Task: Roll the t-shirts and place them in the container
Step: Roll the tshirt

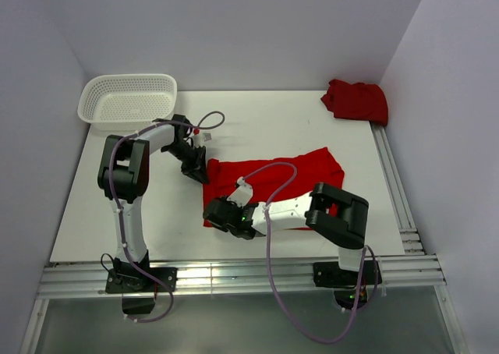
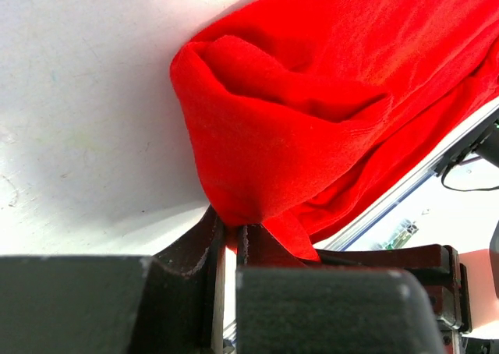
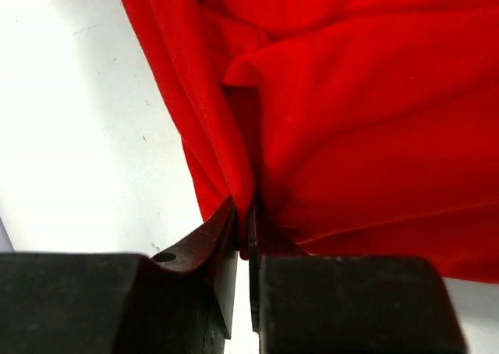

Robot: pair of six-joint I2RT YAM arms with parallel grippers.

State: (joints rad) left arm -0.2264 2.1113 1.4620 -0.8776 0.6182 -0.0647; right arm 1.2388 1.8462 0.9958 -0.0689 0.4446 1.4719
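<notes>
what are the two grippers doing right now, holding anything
Left gripper: closed, pinching a corner of the spread t-shirt.
Right gripper: closed, pinching that shirt's near edge.

Top view: L tool (image 1: 199,165) tips visible at the spread t-shirt's left edge. R tool (image 1: 221,214) and R arm (image 1: 292,210) cover the near-left part of the spread t-shirt (image 1: 304,171), so its hem there isn't visible. Bunched t-shirt (image 1: 355,100) at far right: sleeves/collar can't be told apart. L wrist cam: shirt cut off by top + right edges, tool tips buried in pinched fold; bkgd at right blurred, small green item (image 2: 401,233) unidentifiable. R wrist cam: shirt cut off top + right, tips lost in cloth.
</notes>
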